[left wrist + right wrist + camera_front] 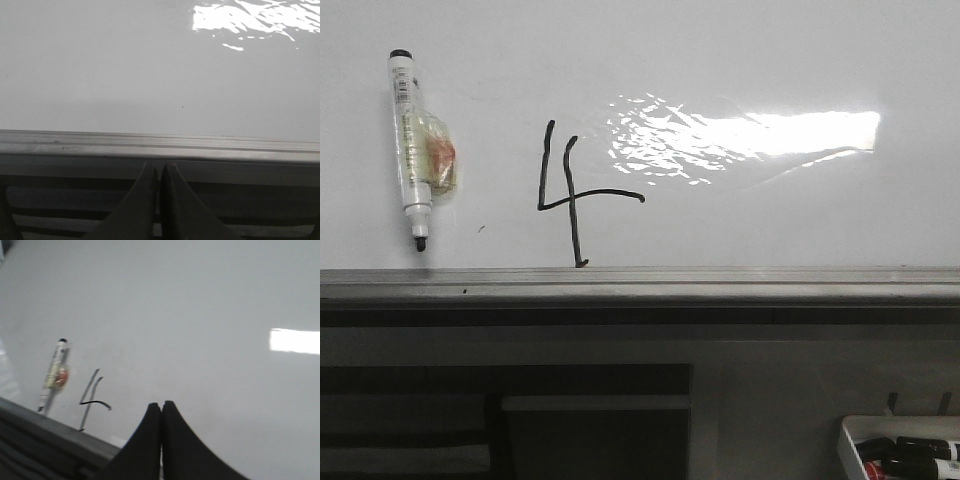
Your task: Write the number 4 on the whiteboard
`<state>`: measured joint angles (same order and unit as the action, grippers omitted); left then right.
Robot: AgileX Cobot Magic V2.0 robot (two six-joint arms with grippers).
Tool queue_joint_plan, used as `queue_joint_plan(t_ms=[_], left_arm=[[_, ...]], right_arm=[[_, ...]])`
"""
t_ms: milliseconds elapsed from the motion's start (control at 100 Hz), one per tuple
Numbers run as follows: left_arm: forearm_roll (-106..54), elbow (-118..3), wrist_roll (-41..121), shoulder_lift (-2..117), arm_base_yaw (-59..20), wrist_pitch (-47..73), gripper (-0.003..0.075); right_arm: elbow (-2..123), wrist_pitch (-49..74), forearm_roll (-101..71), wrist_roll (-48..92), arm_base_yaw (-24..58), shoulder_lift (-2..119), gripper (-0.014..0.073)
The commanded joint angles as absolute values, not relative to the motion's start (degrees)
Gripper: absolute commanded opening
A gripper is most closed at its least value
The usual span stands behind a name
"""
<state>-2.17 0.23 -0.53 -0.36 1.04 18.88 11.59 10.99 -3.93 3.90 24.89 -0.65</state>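
The whiteboard [740, 60] fills the upper half of the front view, glossy white and slightly rippled, with a bright glare patch [750, 135] right of centre. A grey aluminium rail [640, 284] runs along its near edge. The number 4 [575, 195] is drawn in thin black marker left of centre: an open top, a crossbar reaching right, and a long vertical stroke ending at the rail. To its left, apart from the figure, a white marker [410, 145] with a black cap lies on the board, a yellowish wrapping with an orange patch around its middle. Below the rail are dark shelf-like panels, and at the lower right a small white tray [850, 440] holds black and red markers.

In the left wrist view the left gripper [159, 172] has its fingers pressed together with nothing between them, just short of the rail. In the right wrist view the right gripper [161, 406] is likewise closed and empty, over the board's surface, with the figure and marker off to one side.
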Motion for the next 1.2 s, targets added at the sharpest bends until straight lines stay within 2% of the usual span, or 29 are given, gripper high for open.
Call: queue_joint_plan(t_ms=[0,190,390,650,720,1030,1190], left_arm=[[-2.8,1.3,-1.0,-1.9,1.1,15.2,-0.0020],[-2.8,1.3,-1.0,-1.9,1.1,15.2,-0.0020],[-2.8,1.3,-1.0,-1.9,1.1,15.2,-0.0020],[-2.8,1.3,-1.0,-1.9,1.1,15.2,-0.0020],[-2.8,1.3,-1.0,-1.9,1.1,15.2,-0.0020],[-2.8,1.3,-1.0,-1.9,1.1,15.2,-0.0020],[-2.8,1.3,-1.0,-1.9,1.1,15.1,-0.0020]], right_arm=[[13.0,5.2,-0.9,2.3,19.7,-1.6,-0.0061],[13.0,4.3,-0.5,2.3,6.8,-1.6,-0.0061],[10.5,6.4,-0.4,2.3,-2.4,-1.6,-0.0061],[-2.5,2.7,-0.4,2.3,-4.0,-1.6,-0.0061],[-1.7,9.9,0.0,2.5,-4.0,-1.6,-0.0061],[-2.3,18.8,0.4,2.5,-4.5,-1.7,-0.0061],[-2.3,18.7,0.4,2.5,-4.5,-1.7,-0.0061]])
